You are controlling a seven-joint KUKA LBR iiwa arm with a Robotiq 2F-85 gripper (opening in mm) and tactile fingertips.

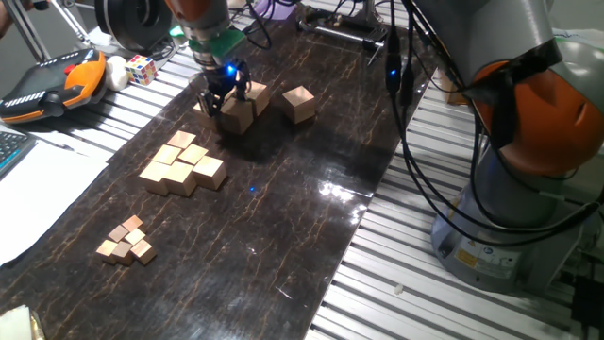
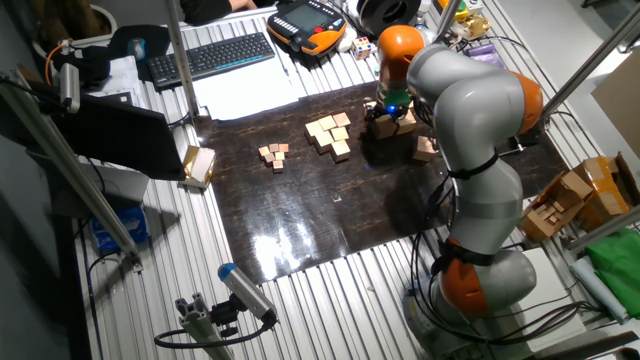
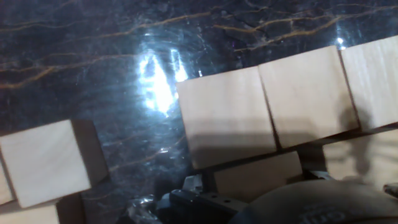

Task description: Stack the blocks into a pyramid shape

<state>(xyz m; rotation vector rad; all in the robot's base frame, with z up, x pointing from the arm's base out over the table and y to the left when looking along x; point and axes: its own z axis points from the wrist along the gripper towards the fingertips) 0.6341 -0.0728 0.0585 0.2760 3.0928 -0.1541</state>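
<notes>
- The grey-and-orange KUKA arm [image 2: 470, 150] rises from its round grey base [image 2: 480, 300] beside the table and bends over at an orange joint toward the far end of the dark mat.
- Its wrist section, with an orange band and a green ring [image 1: 209, 40], points straight down.
- The black two-finger gripper [image 1: 226, 94] hangs vertically under the wrist, a blue light glowing on its body.
- The fingers reach down almost to table level, close around a large tan wooden cube [image 1: 238, 113]; whether they clamp it cannot be told.
- In the hand view only a dark sliver of the gripper body [image 3: 205, 202] shows at the bottom edge.
</notes>
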